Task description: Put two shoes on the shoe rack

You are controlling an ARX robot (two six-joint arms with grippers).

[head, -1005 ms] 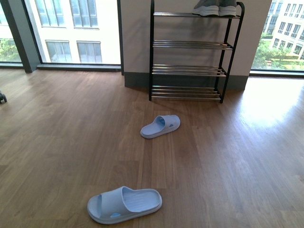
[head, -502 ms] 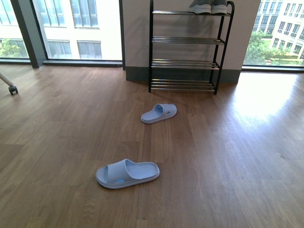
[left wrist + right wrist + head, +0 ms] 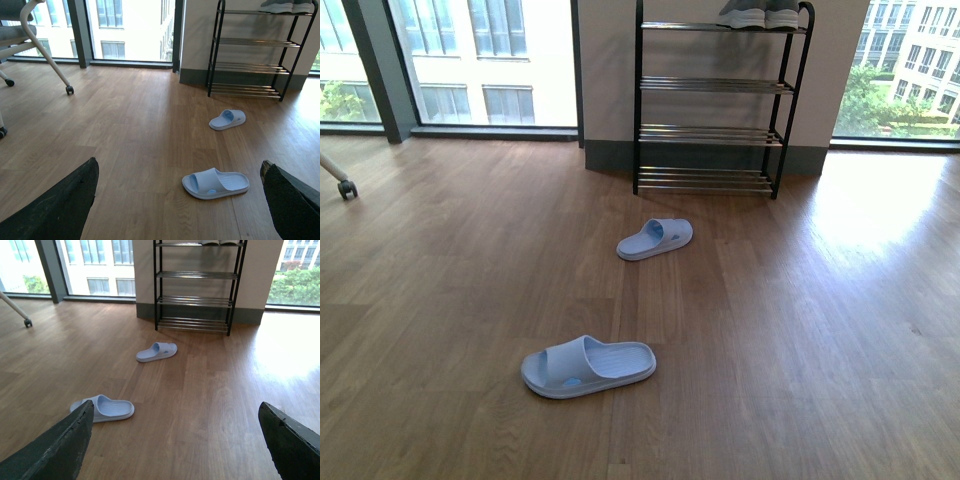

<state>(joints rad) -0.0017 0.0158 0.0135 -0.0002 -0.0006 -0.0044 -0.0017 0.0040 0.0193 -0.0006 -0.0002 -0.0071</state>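
Two grey shoes (image 3: 758,14) with white soles sit side by side on the top shelf of the shoe rack (image 3: 638,100), a black-framed rack with chrome bar shelves against the far wall. The same shoes (image 3: 285,6) and rack (image 3: 216,50) show in the left wrist view. In the right wrist view the rack (image 3: 155,285) shows with only the soles of the shoes (image 3: 219,242). My left gripper (image 3: 179,165) is open above the floor, holding nothing. My right gripper (image 3: 176,406) is open too, with bare floor between its fingers. Neither gripper shows in the front view.
Two light blue slippers lie on the wooden floor, one near me (image 3: 588,366) and one close to the rack (image 3: 655,239). A white chair leg with a caster (image 3: 69,90) stands at the left. Floor-to-ceiling windows flank the rack's wall.
A second ago the front view was closer to the rack; it has drawn back, and a chair caster has come into view at the left. Nothing has moved over the last half second.
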